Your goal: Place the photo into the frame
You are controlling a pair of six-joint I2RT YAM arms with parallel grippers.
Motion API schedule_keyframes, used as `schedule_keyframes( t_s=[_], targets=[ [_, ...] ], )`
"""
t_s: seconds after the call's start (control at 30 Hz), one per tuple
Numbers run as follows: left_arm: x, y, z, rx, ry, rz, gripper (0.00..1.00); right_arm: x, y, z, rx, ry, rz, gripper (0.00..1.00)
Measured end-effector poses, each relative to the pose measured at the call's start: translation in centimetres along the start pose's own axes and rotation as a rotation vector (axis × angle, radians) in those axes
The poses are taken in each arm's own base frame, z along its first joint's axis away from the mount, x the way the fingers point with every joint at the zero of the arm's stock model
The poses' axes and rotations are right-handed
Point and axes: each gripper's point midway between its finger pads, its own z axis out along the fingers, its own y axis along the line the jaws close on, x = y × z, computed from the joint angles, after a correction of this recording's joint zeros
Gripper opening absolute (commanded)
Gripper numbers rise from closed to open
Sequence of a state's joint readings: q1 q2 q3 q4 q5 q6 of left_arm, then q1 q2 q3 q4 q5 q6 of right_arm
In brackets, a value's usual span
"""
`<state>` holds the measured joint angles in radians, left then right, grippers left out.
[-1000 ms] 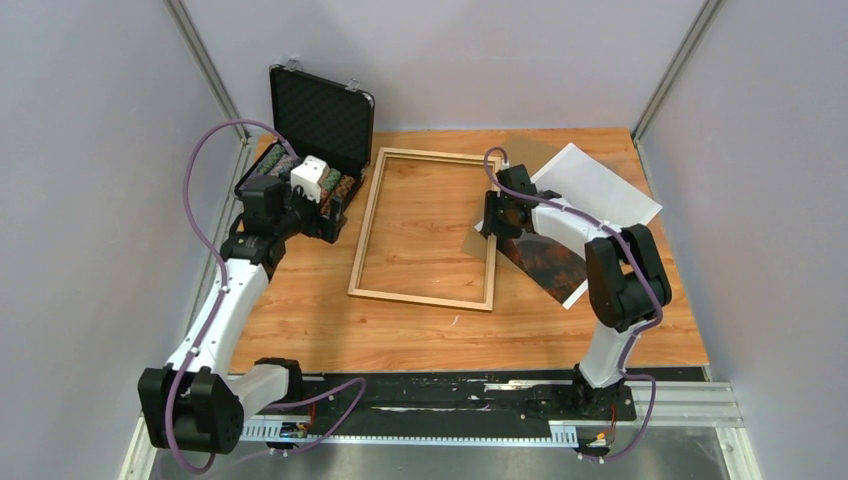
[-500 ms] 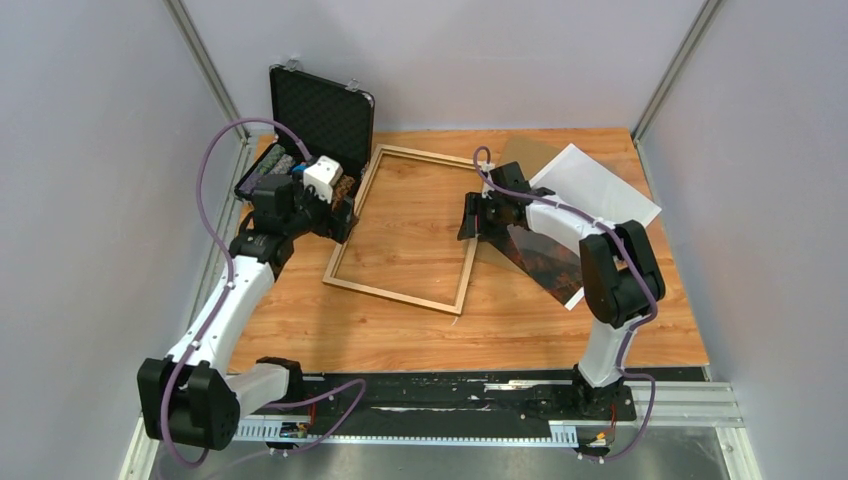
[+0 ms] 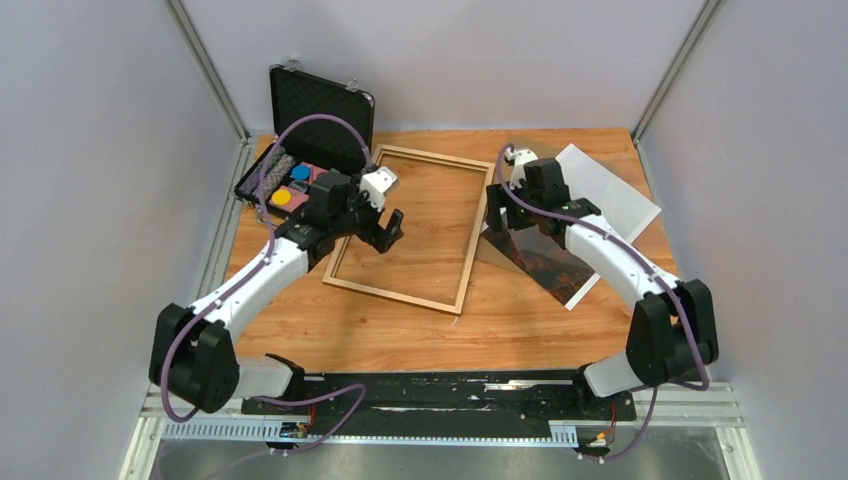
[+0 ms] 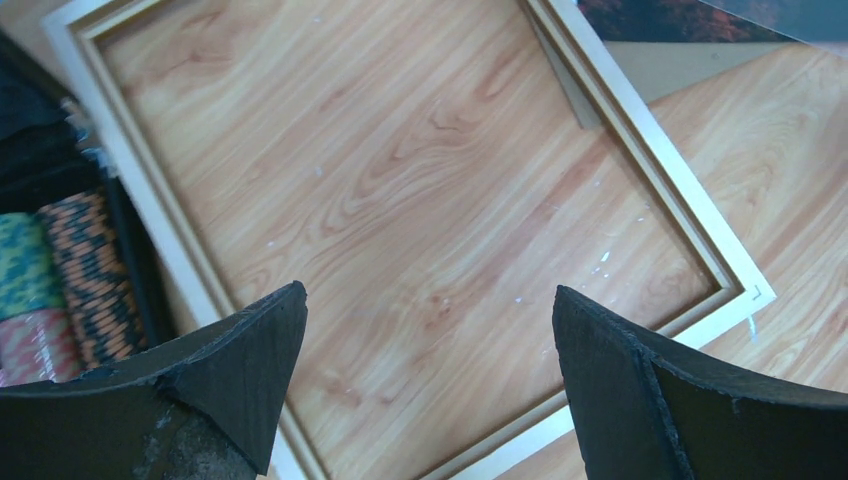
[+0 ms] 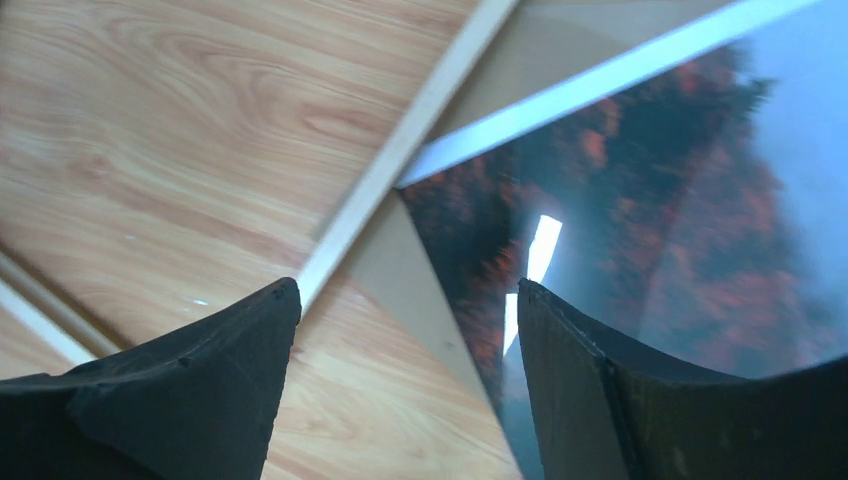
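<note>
Starting with the left pincer (image 3: 388, 230) (image 4: 428, 300): spread wide, gripping nothing, hanging above the bare wood inside the frame (image 3: 392, 296) (image 4: 650, 170). Over to the right pincer (image 3: 497, 216) (image 5: 407, 290): spread as well, empty, poised over the frame's (image 5: 400, 150) right rail where it meets a corner of the photo (image 3: 548, 265) (image 5: 650, 200).

Moving outward: frame flat on the counter (image 3: 540, 330), skewed, nothing inside it but wood grain. Photo face up just right of the frame, outside it, dark orange-red trees toward the near side, pale sky toward the far right corner, glare across the surface in the right wrist view. Beneath the photo, a brown backing board (image 3: 525, 150) (image 5: 395, 265), poking out at the far edge and by the frame, with the right rail lying across one corner of it.

On to the far-left corner: black foam-lined case (image 3: 320, 110), lid propped open, just beside the frame's far-left corner. Inside, rows of striped, patterned discs on edge (image 3: 272, 170) (image 4: 60, 260), plus blue and yellow round pieces and pink rectangular ones (image 3: 292, 185).

Around it all: light wooden counter, plain pale walls, metal posts in the far corners, a black rail along the near edge under both arm bases, purple cables looping off each arm.
</note>
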<state>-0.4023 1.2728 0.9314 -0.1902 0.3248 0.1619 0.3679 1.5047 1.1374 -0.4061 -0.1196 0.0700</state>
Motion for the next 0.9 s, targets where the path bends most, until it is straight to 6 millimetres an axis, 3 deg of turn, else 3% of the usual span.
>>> schedule_keyframes(
  t_s=[0.2,0.33,0.47,0.63,0.8,0.9],
  targets=[
    [-2.2,-2.1,3.9,0.057,0.031,0.006,1.0,2.1,-4.3,-2.7,0.149,-0.01,-0.043,0.79],
    [-4.9,-1.9,7.1,0.079,0.03,-0.053,1.0,3.3,-8.1,-4.0,0.234,-0.002,0.01,0.78],
    [-5.9,-1.9,9.8,0.11,0.039,-0.116,1.0,4.3,-10.4,-4.4,0.281,0.016,0.04,0.76],
    [-5.3,-2.5,12.1,0.15,0.082,-0.183,1.0,5.8,-10.9,-2.8,0.277,0.077,0.015,0.75],
    [-4.1,-3.2,12.8,0.17,0.122,-0.219,1.0,7.9,-12.0,0.1,0.281,0.177,0.006,0.74],
    [-3.9,-3.2,12.8,0.167,0.128,-0.223,1.0,6.8,-12.7,2.0,0.288,0.183,0.003,0.73]
  ],
)
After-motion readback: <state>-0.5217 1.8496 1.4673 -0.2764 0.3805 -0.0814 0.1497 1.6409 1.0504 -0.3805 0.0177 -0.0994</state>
